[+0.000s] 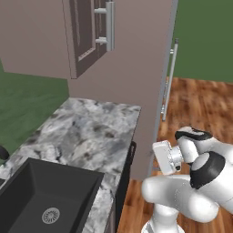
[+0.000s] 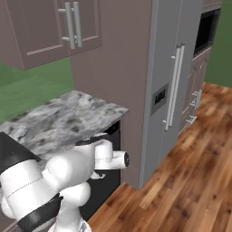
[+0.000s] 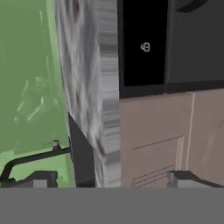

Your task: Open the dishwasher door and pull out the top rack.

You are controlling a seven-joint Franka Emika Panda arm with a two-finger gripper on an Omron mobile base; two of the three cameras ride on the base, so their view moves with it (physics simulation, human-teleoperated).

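Gripper jaws wide apart, holding nothing, aimed at the counter's front edge in the hand view, which is rolled sideways. Dishwasher door is the flat black panel right under the marble counter, shut, flush against the counter's front edge, next to a taupe cabinet door. Black sink sits in the counter's near corner. Tall fridge stands past the counter's far end.
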